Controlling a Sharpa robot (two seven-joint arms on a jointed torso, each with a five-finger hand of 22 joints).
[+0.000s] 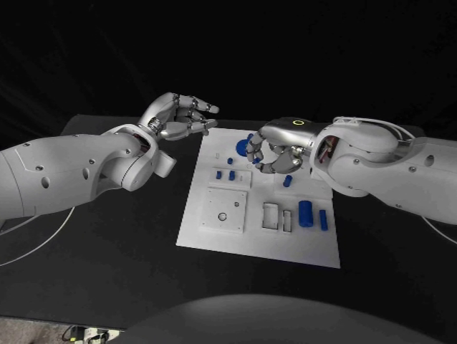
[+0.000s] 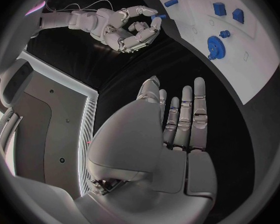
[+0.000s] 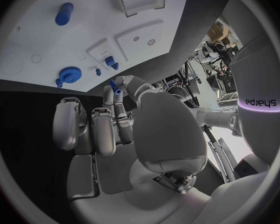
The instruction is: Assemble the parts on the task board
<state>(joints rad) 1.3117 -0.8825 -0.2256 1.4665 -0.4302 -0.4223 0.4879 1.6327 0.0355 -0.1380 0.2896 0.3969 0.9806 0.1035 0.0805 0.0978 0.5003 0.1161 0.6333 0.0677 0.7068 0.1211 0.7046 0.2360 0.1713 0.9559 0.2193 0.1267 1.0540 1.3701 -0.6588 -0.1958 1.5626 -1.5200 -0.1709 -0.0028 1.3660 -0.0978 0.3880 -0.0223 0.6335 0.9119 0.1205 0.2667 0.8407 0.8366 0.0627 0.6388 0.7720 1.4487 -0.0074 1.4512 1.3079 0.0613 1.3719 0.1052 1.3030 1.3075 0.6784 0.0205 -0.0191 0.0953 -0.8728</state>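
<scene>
The white task board (image 1: 251, 238) lies mid-table. My right hand (image 1: 275, 152) hovers over its far end and pinches a small blue peg (image 3: 113, 86) between thumb and fingertip. Beside that hand a blue gear (image 1: 242, 147) sits on the board; the gear (image 3: 70, 74) lies just beyond the fingertips in the right wrist view. My left hand (image 1: 182, 115) is raised off the board's far left corner and holds nothing, its fingers (image 2: 185, 115) apart. Four small blue pieces (image 1: 225, 175), a thick blue cylinder (image 1: 306, 213) and a slim one (image 1: 324, 219) rest on the board.
A square recessed plate with a hole (image 1: 225, 210) and rectangular slots (image 1: 271, 215) take up the board's near half. Black table (image 1: 104, 272) surrounds the board. White cables (image 1: 22, 244) trail under my left arm.
</scene>
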